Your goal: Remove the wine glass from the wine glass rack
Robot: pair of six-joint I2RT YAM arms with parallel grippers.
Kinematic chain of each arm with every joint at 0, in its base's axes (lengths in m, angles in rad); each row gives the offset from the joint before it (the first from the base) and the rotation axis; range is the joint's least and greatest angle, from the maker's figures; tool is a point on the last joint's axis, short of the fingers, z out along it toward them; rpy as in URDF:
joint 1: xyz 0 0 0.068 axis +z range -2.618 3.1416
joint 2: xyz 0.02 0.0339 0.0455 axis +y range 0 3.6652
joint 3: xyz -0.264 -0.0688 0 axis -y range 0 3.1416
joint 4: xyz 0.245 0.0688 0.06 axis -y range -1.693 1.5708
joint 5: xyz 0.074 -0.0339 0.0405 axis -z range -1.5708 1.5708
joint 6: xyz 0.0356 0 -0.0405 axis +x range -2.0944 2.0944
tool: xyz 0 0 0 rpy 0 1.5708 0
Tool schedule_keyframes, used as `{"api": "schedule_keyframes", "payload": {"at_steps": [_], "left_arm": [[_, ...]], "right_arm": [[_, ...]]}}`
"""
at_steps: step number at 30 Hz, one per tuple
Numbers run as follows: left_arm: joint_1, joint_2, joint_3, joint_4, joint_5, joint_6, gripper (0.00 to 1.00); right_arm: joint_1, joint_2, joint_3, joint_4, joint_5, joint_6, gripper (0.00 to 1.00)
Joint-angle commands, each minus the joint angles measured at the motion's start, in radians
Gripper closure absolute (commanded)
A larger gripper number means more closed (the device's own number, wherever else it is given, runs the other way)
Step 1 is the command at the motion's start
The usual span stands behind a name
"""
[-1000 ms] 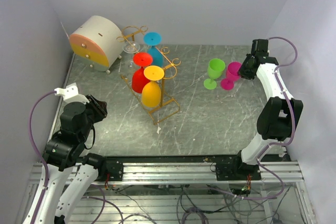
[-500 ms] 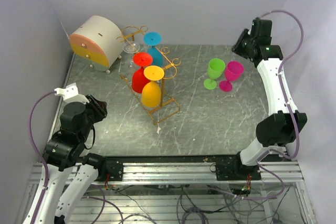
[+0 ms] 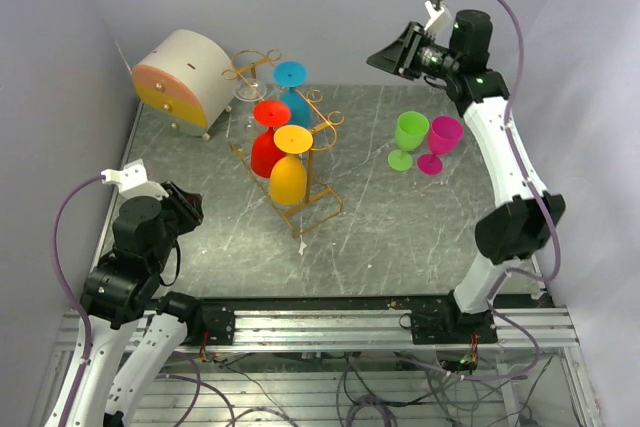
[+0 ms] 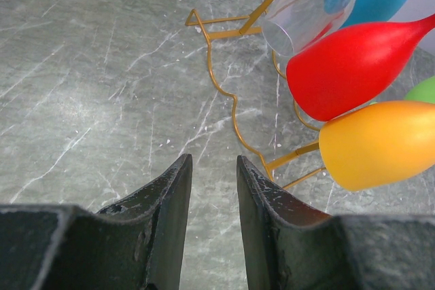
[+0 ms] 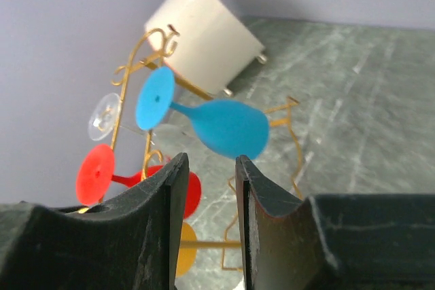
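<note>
The gold wire wine glass rack (image 3: 312, 200) stands left of centre. Blue (image 3: 292, 79), red (image 3: 267, 147), orange (image 3: 288, 177) and clear (image 3: 247, 93) wine glasses hang on it. My right gripper (image 3: 384, 58) is open and empty, raised at the back and pointing left at the rack. Its wrist view shows the blue glass (image 5: 228, 127) just beyond its gripper (image 5: 207, 164), not touching. My left gripper (image 3: 190, 209) is open and empty at the near left. Its wrist view shows its gripper (image 4: 214, 168) short of the rack (image 4: 231, 110), red glass (image 4: 353, 66) and orange glass (image 4: 380, 144).
A green glass (image 3: 408, 137) and a magenta glass (image 3: 441, 143) stand upright at the right of the table. A round white-and-orange drawer box (image 3: 183, 80) sits at the back left, also in the right wrist view (image 5: 204, 32). Walls close in on three sides.
My right arm has lifted away from the magenta glass and swung up and left along the back, now facing the rack. The left arm has not moved.
</note>
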Motion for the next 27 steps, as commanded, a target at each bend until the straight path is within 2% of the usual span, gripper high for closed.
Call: {"api": "schedule_keyframes", "payload": {"at_steps": [1,3,6,11,27], "left_arm": [[-0.002,-0.004,-0.006,0.035,-0.024,-0.009,0.57],[-0.002,-0.005,-0.006,0.034,-0.027,-0.011,0.57],[-0.002,-0.006,-0.004,0.031,-0.033,-0.012,0.57],[-0.002,-0.009,-0.004,0.028,-0.040,-0.017,0.57],[-0.002,-0.008,-0.003,0.023,-0.045,-0.020,0.57]], "right_arm": [[0.057,0.158,0.179,0.083,-0.206,0.018,0.65],[0.093,0.235,0.286,0.034,-0.205,-0.007,0.65],[0.127,0.311,0.354,0.055,-0.213,0.011,0.64],[0.143,0.372,0.368,0.149,-0.233,0.077,0.64],[0.207,0.460,0.422,0.165,-0.235,0.087,0.64]]}}
